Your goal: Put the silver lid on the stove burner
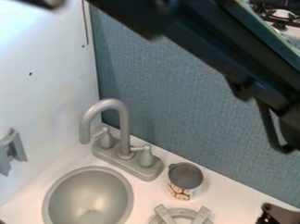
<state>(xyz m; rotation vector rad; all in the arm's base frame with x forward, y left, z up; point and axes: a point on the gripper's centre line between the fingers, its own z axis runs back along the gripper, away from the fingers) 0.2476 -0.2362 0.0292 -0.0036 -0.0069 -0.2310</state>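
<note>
The gripper (282, 220) shows in part at the lower right corner, low over the counter and cut off by the view's edge. Left of it, apart from it, a small metal-grey cup (186, 179) with a patterned side stands upright behind the stove burner (181, 213). The inside of the cup looks grey, with nothing visible in it. Whether the gripper holds anything cannot be seen.
A grey sink (126, 189) is set in the white counter (233, 200) at lower left, with a faucet (124, 127) behind it. A blue-grey wall (177, 101) stands behind, a white wall (48, 82) at left. The black arm crosses the top right.
</note>
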